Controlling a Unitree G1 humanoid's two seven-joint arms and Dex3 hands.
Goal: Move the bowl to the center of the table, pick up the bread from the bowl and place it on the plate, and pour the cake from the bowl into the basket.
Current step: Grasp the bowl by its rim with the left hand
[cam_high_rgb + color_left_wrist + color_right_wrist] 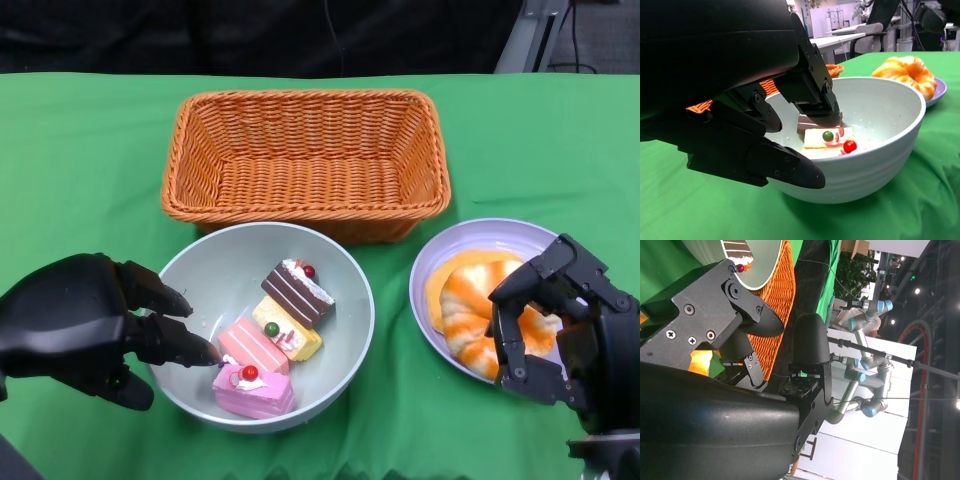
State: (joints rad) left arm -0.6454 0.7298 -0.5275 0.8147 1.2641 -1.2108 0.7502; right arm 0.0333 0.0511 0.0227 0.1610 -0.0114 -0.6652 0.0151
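While bread [478, 305] lies plated, left hand [85, 325] reaches into bowl [345, 330].

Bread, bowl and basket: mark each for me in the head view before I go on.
bread [470, 300]: head view, on its orange-and-white top, left of the right hand.
bowl [345, 265]: head view, on the bare inner wall near the right rim.
basket [300, 155]: head view, on its woven floor.

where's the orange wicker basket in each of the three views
Head view: the orange wicker basket sits at top centre, behind the grey bowl.
Right wrist view: an orange woven strip beside the bowl's rim.
Left wrist view: slivers of orange weave behind the hand's fingers.
Shared landmark: the grey bowl.
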